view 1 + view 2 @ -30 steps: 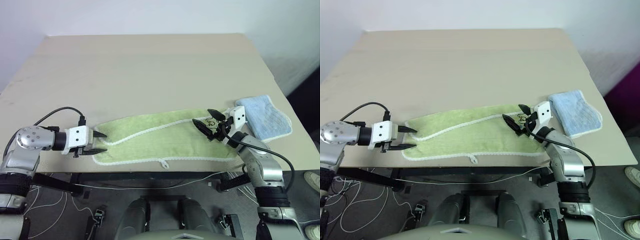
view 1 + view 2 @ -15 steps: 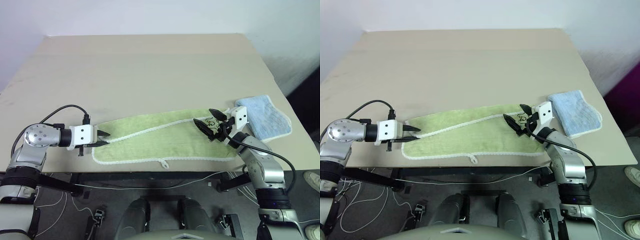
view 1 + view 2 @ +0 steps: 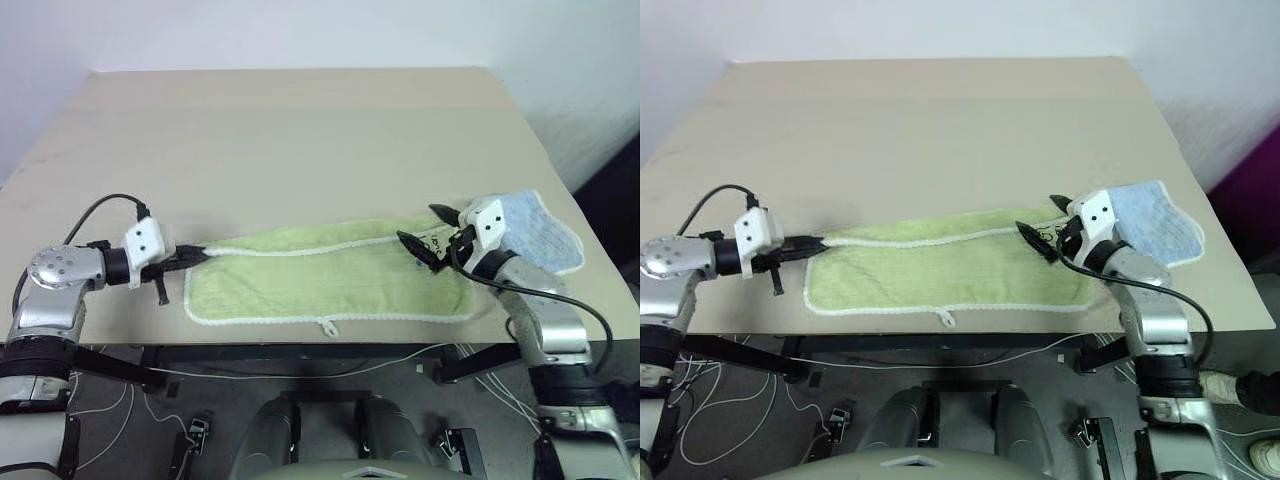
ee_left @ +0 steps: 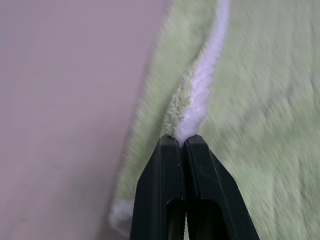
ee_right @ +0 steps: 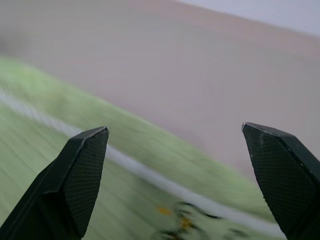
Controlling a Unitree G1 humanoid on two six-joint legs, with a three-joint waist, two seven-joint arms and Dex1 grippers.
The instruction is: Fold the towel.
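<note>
the towel [image 3: 330, 285] lies along the near edge of the worktop [image 3: 300, 130], long axis running left to right. the left pincer [image 3: 197, 254] is clamped on its left corner edging. the right pincer [image 3: 432, 238] gapes wide over the right end, gripping nothing. a pale-blue cloth [image 3: 535, 230] sits just beyond; behind, a plain wall.
</note>
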